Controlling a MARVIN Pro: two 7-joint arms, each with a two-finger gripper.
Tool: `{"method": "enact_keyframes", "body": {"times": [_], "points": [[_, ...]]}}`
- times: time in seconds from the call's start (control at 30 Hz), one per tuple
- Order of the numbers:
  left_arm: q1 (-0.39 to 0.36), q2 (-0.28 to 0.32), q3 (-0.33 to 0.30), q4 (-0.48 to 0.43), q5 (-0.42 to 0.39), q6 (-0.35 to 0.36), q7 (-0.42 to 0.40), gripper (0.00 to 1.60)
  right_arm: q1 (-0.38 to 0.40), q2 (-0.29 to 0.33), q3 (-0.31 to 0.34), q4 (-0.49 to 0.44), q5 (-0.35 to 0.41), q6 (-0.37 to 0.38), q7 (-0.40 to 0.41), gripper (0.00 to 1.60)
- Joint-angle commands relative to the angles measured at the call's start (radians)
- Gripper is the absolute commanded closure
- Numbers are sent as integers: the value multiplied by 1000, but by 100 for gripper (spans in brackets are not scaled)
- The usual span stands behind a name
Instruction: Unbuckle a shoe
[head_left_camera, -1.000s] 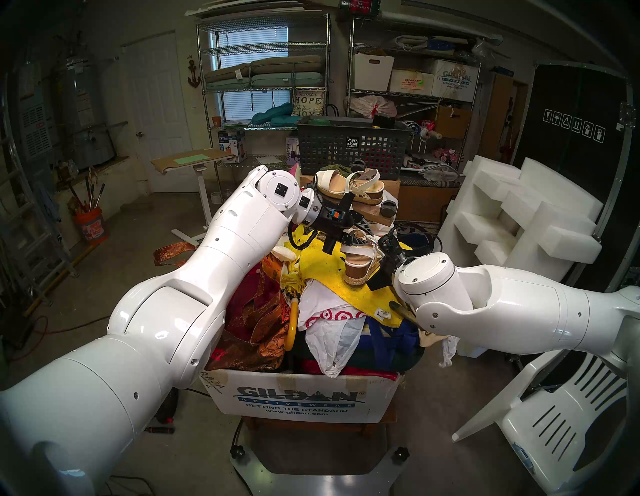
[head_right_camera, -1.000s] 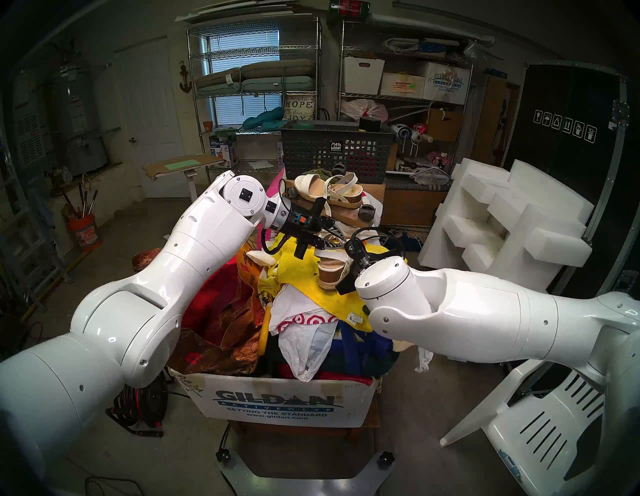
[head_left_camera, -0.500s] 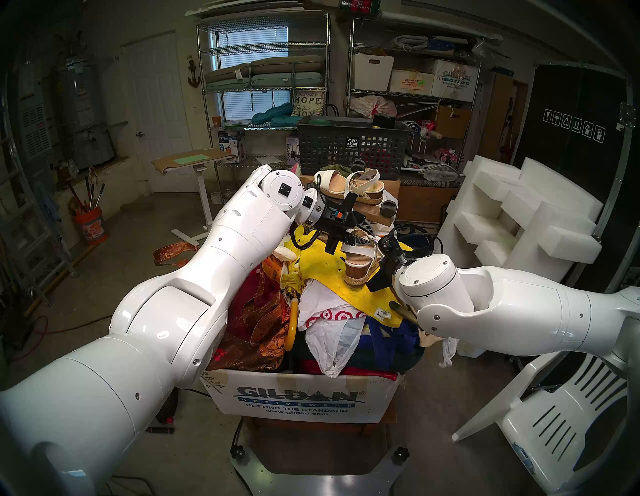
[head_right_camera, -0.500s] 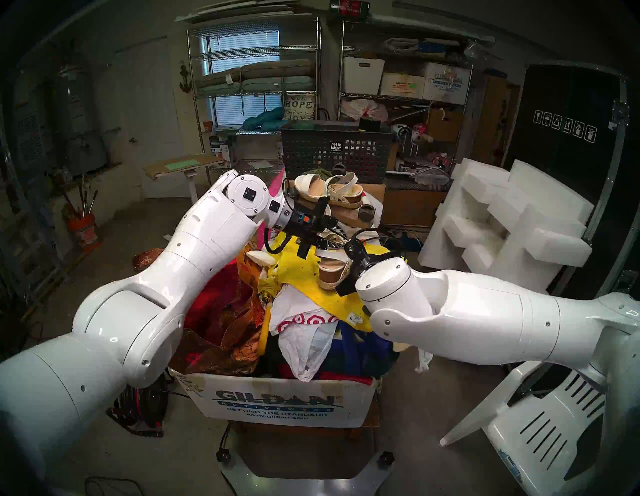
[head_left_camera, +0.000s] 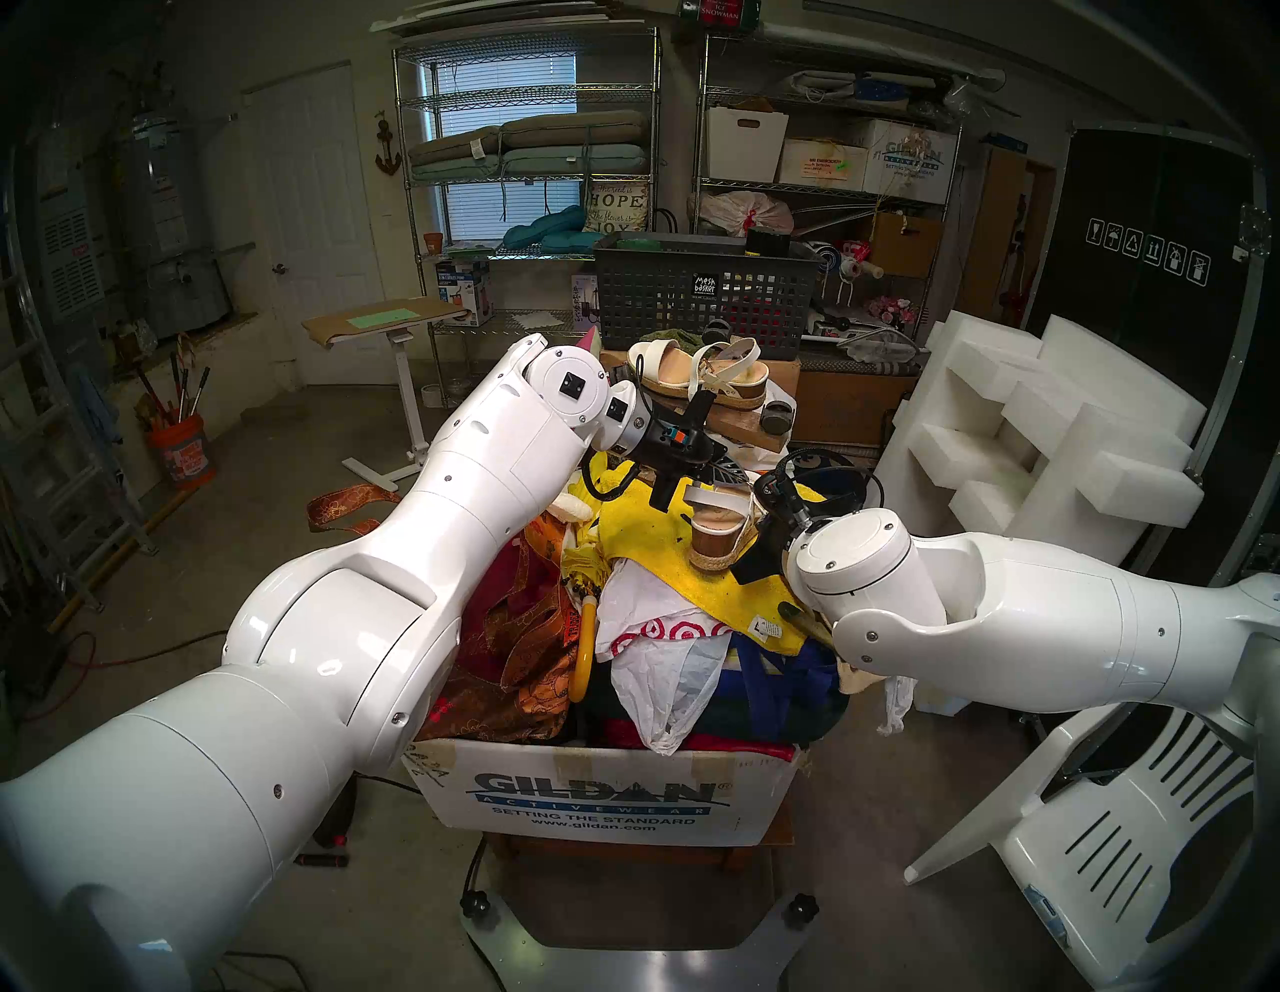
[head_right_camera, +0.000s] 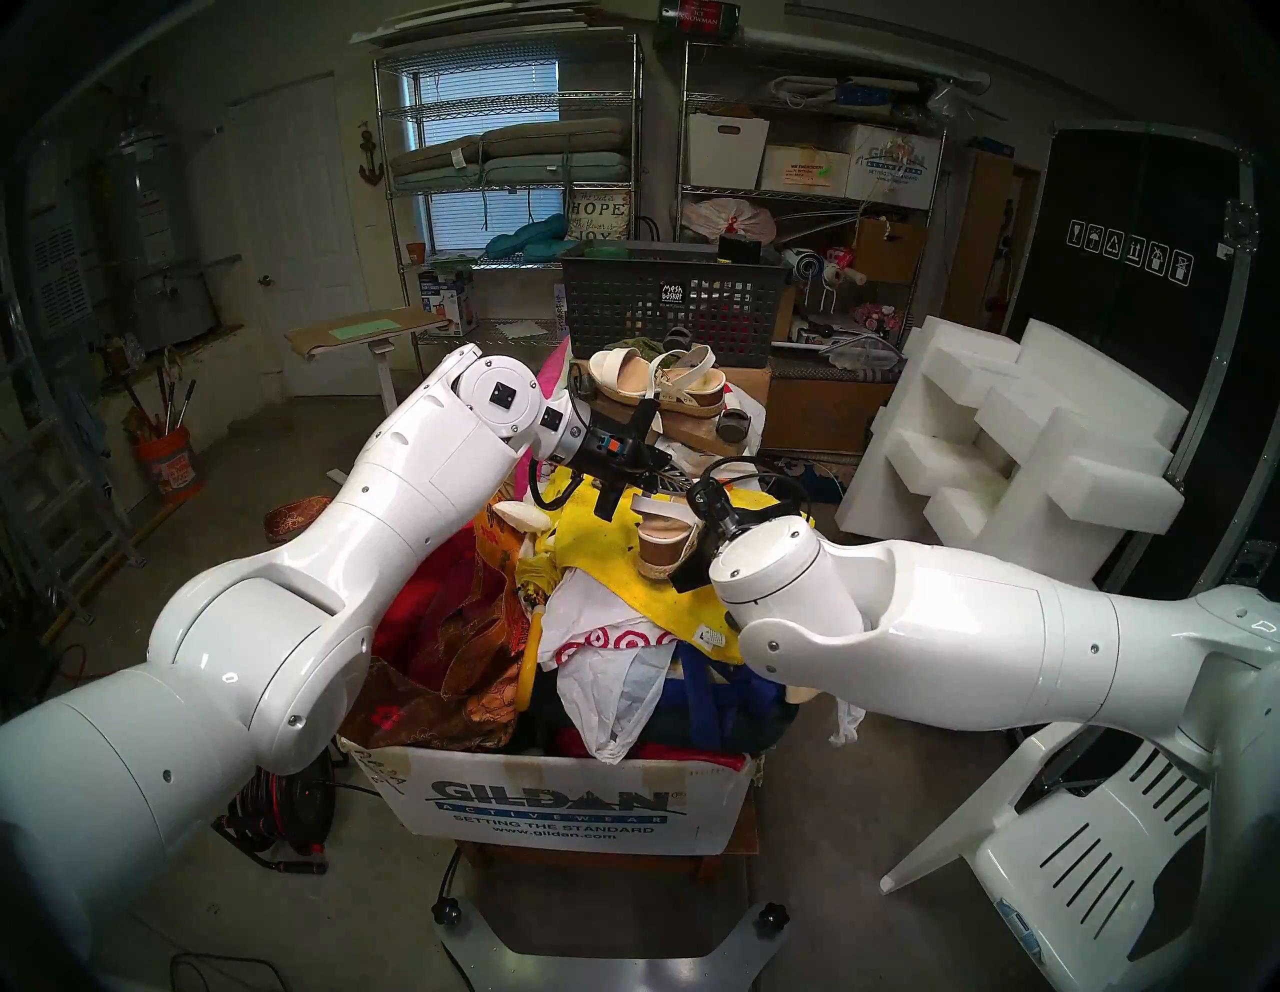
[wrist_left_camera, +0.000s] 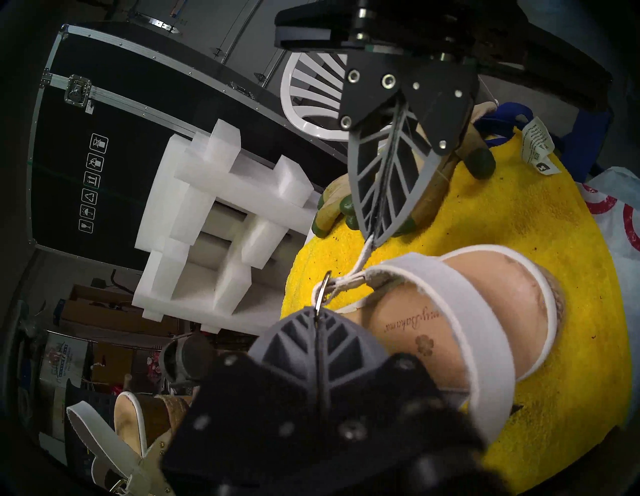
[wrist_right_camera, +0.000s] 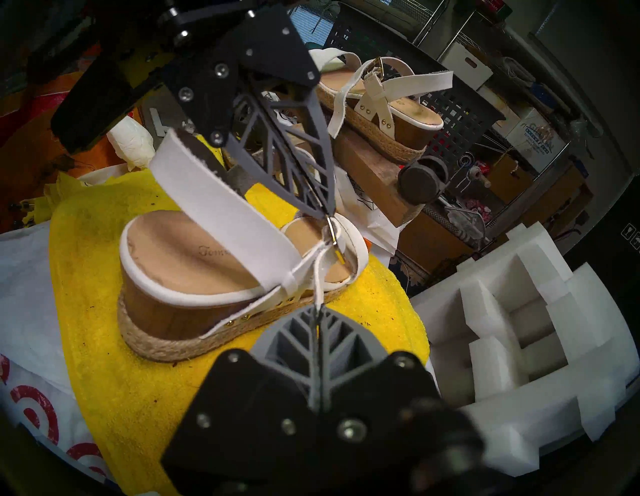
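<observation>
Sandal (wrist_right_camera: 207, 277) upright on yellow towel (wrist_right_camera: 104, 346) atop heaped box (head_left_camera: 602, 796).

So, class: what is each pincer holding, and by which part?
Left pincer pinches the sandal's metal buckle; right pincer pinches the thin white strap end threaded through it.

Daylight is coming through the blinded window (head_left_camera: 505, 138) at 12 o'clock, leaving the room's edges dim, and glare is glinting off the white arm shells. Fisheye bending and dark rims are framing every view. The wrist views' nearest black mounts are blurring at 6 o'clock.
</observation>
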Motion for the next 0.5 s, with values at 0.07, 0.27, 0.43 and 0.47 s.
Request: {"method": "enact_keyframes", "body": {"times": [0.07, 0.27, 0.43, 0.47], "points": [[-24, -4, -22, -15, -40, 12, -33, 160, 16, -28, 22, 32, -4, -14, -25, 160], [-13, -3, -26, -24, -47, 18, -59, 160, 15, -77, 27, 82, -19, -32, -76, 160], [-5, -1, -31, -39, -54, 20, -67, 160, 22, -88, 25, 89, -29, -44, -36, 160], [-5, -1, -31, -41, -54, 20, -69, 160, 20, -91, 24, 89, -29, -45, -39, 160]]}}
